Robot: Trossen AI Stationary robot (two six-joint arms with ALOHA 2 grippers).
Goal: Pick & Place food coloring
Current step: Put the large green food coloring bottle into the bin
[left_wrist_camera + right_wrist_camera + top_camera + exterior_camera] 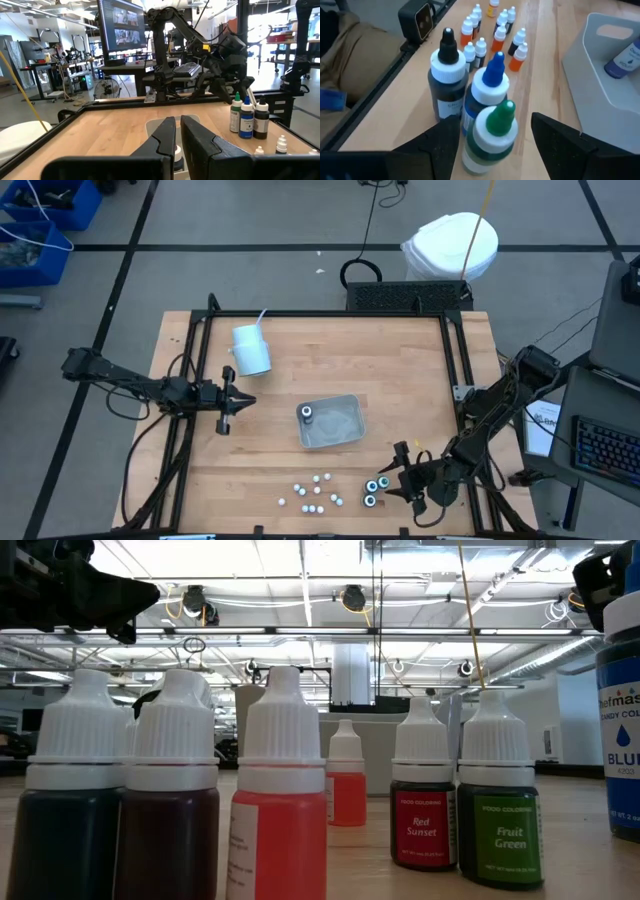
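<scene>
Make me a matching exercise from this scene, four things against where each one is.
1 white cup
2 green-tipped bottle
3 grey tray
4 left gripper

A between the right gripper's open fingers
B holding one bottle
C far left part of the table
D above the table, left of the tray

Pairs: 1-C, 2-A, 3-B, 4-D

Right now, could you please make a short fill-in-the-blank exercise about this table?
1. The right gripper is open around the bottle with the ____ tip.
2. The grey tray holds ____ bottle.
3. The white cup lies nearer the ____ gripper.

Missing words: green; one; left
</scene>
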